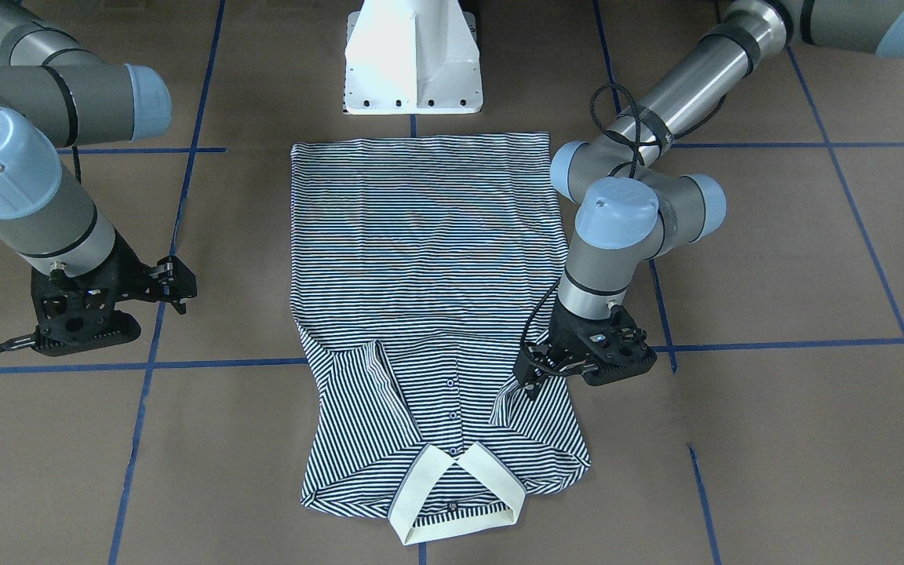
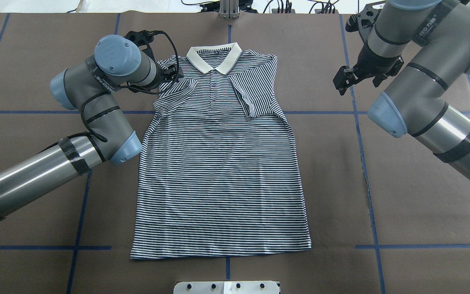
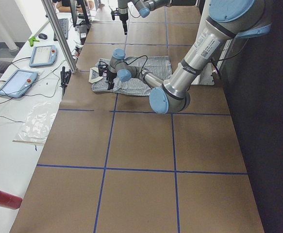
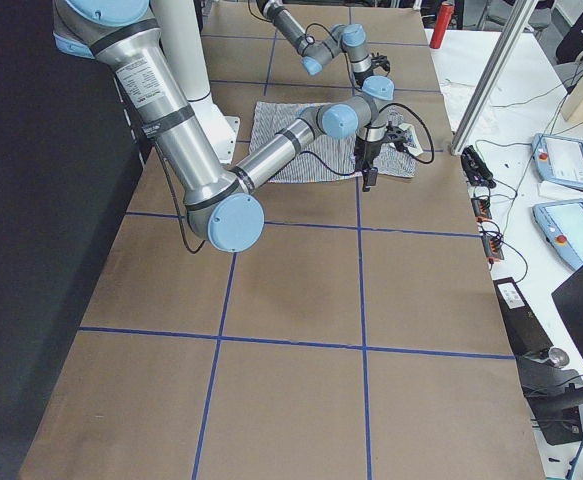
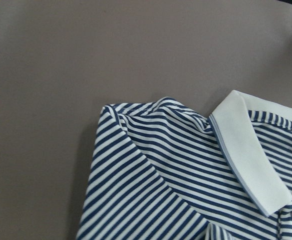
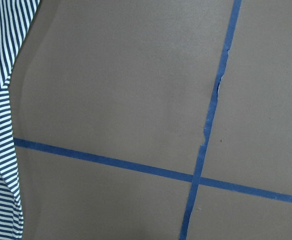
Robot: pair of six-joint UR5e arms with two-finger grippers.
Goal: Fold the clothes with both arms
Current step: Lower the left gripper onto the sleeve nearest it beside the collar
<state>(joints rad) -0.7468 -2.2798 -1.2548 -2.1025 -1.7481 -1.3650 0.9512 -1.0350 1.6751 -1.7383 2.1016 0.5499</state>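
Your striped polo shirt [image 2: 218,163] lies flat and face up in the middle of the brown table [image 2: 414,212], its cream collar [image 2: 213,58] at the far edge from the robot and its hem toward the white base [image 1: 413,59]. Both sleeves are folded in over the chest, and the button strip runs down from the collar between them.

Look at your left gripper [image 1: 530,382]: it sits low at the folded sleeve [image 1: 526,412] on its own side, fingertips wide apart above the striped cloth at the sleeve's edge. The left wrist camera shows only the shoulder and collar below it, none of the fingers.

Your right gripper [image 2: 343,81] hangs over bare table well off the shirt's other side, beside a blue tape line [image 2: 359,134]. Its fingers stand wide apart with nothing between them.
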